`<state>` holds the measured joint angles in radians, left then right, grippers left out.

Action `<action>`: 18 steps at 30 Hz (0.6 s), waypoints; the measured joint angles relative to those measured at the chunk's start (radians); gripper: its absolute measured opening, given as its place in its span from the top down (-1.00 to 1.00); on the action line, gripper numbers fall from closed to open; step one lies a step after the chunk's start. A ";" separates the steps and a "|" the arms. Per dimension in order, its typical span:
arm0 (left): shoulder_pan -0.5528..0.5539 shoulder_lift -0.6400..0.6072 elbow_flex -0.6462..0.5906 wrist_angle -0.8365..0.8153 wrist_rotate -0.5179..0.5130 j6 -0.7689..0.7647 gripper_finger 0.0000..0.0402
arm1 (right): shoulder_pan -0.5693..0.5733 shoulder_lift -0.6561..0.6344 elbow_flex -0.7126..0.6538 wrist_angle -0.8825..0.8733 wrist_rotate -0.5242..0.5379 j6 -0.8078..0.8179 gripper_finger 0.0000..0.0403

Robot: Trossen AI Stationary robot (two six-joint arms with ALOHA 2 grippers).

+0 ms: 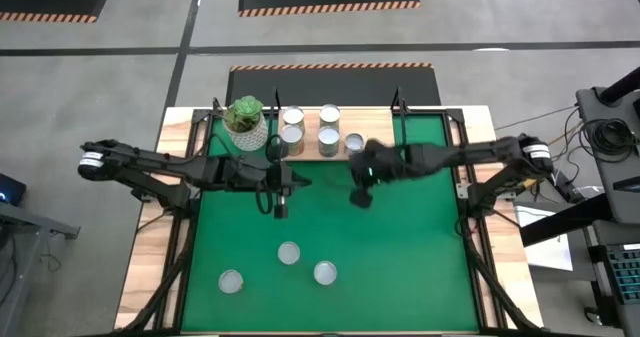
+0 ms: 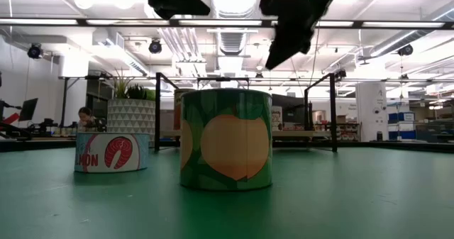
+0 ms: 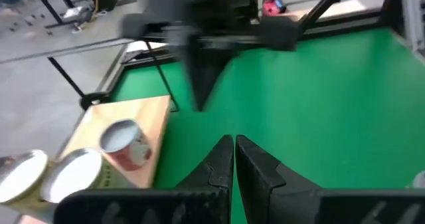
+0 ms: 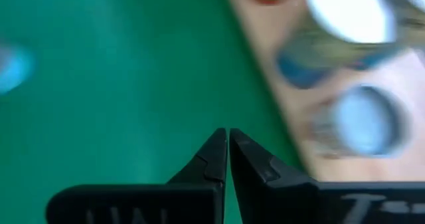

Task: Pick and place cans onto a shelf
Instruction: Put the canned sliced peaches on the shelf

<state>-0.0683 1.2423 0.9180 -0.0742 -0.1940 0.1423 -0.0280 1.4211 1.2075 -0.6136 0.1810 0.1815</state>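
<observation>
While both arms hang over the middle of the green mat, nothing is gripped: the figure shows a pause between placements.

Left gripper (image 3: pixel 232 159): fingers pressed together, empty, above the mat just in front of the shelf's left half.

Right gripper (image 4: pixel 228 151): fingers closed to a point, empty, in front of the shelf's right half.

Shelf (image 1: pixel 306 153): light-wood board at the far edge of the worktop (image 1: pixel 500 237), with black posts at its ends; a potted plant (image 1: pixel 246 120) stands at its left end.

Cans on shelf (image 1: pixel 328 141): five, in a loose cluster; the rightmost sits right of the board's middle.

Cans on mat (image 1: pixel 289 252): three, well apart from each other, near the front of the worktop.

Risk, grasp: judged likely to fail if either gripper descends with fingers unopened; a closed tip would push or topple a can rather than take it.

Risk, placement: the right part of the board has room, but a badly placed can may knock a neighbour or overhang the right edge.

Risk, arms: both grippers are near each other over the mat; a shared reach for the same can could bring them into contact.

Risk, plant: a left-arm approach to the shelf could brush it.
</observation>
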 joint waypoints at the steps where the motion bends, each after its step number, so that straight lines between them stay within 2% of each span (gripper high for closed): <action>1: -0.007 0.000 0.000 -0.001 0.002 -0.020 1.00 | 0.042 -0.004 -0.011 0.003 -0.002 0.002 0.96; 10: -0.170 0.008 0.026 0.001 0.003 -0.132 1.00 | 0.372 -0.007 -0.174 0.206 -0.002 0.014 0.96; 18: -0.335 0.152 0.019 0.027 0.003 -0.344 1.00 | 0.485 -0.007 -0.247 0.296 0.002 0.046 0.96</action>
<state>-0.4031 1.3939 0.9367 -0.0474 -0.1913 -0.2018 0.4567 1.4139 0.9603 -0.3173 0.1829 0.2279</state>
